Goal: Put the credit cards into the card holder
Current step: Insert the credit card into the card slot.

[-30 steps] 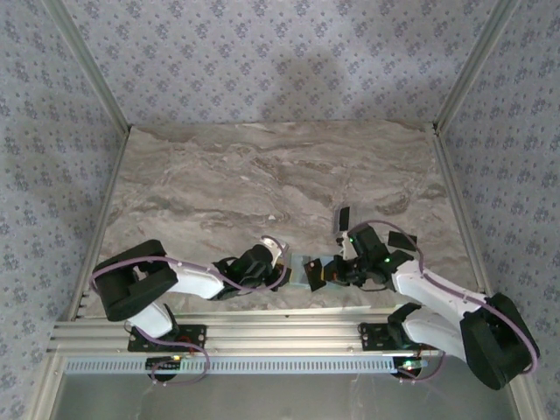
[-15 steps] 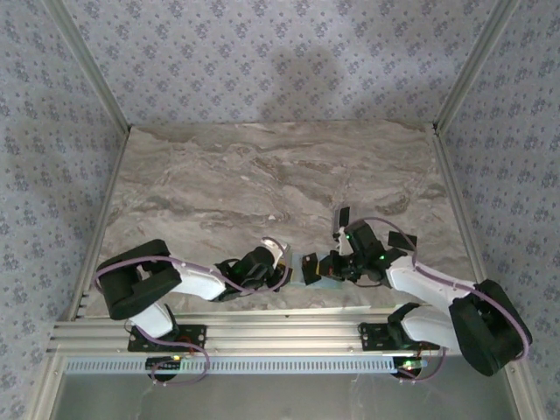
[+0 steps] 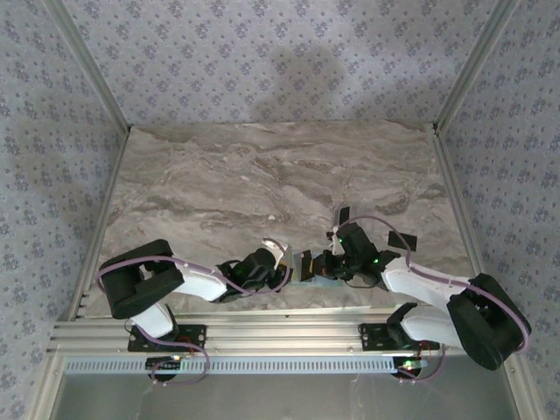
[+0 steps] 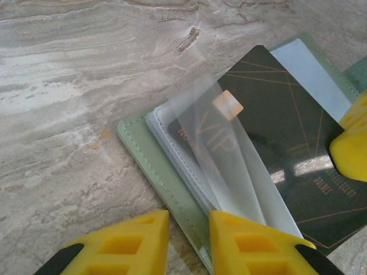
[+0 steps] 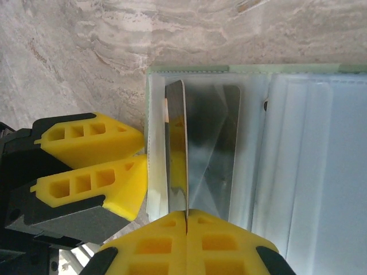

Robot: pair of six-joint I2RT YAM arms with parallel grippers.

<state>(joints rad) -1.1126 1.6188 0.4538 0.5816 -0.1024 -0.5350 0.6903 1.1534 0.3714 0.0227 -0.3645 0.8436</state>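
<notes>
The card holder (image 4: 143, 157) lies open near the front edge of the tabletop (image 3: 262, 166), with wide marble beyond it. The right tool (image 5: 186, 220) is clenched on a dark credit card (image 4: 275, 114), whose end is under a clear sleeve (image 4: 223, 166). The left tool (image 4: 189, 229) straddles the holder's rim, jaws slightly apart; I cannot tell whether it grips.

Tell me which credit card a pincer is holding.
The black card with gold lines, pinched by the right pincer over the card holder; the far card and the right-hand card lie loose on the table.
</notes>
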